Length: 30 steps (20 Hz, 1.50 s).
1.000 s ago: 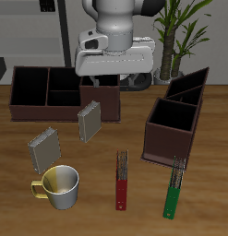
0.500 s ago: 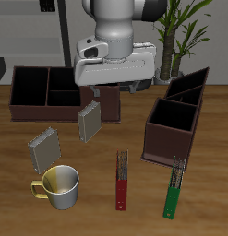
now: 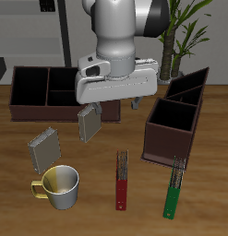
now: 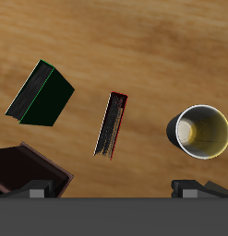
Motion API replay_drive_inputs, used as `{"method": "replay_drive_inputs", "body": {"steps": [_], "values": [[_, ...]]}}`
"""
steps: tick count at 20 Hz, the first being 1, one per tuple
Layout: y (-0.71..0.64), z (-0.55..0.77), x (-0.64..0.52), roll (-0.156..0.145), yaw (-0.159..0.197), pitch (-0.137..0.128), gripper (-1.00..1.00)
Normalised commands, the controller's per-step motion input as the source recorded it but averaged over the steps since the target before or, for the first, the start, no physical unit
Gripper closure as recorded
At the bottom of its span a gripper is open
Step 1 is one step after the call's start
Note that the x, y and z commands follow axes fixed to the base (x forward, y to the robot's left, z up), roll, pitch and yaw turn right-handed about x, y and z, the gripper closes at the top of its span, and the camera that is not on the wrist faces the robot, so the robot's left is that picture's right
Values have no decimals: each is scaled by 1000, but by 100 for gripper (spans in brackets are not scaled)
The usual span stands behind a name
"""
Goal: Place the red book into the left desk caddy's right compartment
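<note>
The red book [image 3: 122, 180] lies near the table's front edge, thin and long, with a darker patterned far end. It also shows in the wrist view [image 4: 111, 123]. The left desk caddy [image 3: 154, 136] stands broadside at the left, farther back. Its right compartment [image 3: 173, 123] is the tall section at its right end, behind my gripper, and holds nothing. My gripper [image 3: 113, 105] hangs open and empty above the table's middle, well behind the red book and in front of the caddy. My fingertips [image 4: 37, 189] are spread wide.
A second maroon caddy [image 3: 30, 109] stands angled and end-on at the right. Two grey upright books [image 3: 89, 121] [image 3: 44, 147] stand near my gripper. A yellow-lined mug [image 3: 60, 186] [image 4: 200, 132] and a green book [image 3: 174, 186] [image 4: 42, 95] flank the red book.
My gripper has come down and toward the table's front, from over the back caddy to above the table's middle. Its jaws stay open. Nothing on the table has moved.
</note>
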Motion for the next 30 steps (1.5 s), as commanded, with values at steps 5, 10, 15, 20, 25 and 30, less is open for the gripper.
{"method": "replay_drive_inputs", "body": {"steps": [5,10,15,20,25,30], "values": [[50,-323,217,-19,-28,-40,-100],[21,-350,238,3,-15,21,-100],[63,-303,168,10,-19,14,-100],[48,-256,150,4,-15,12,-100],[10,-276,109,-7,-21,20,-100],[37,-190,39,7,-26,13,-100]]}}
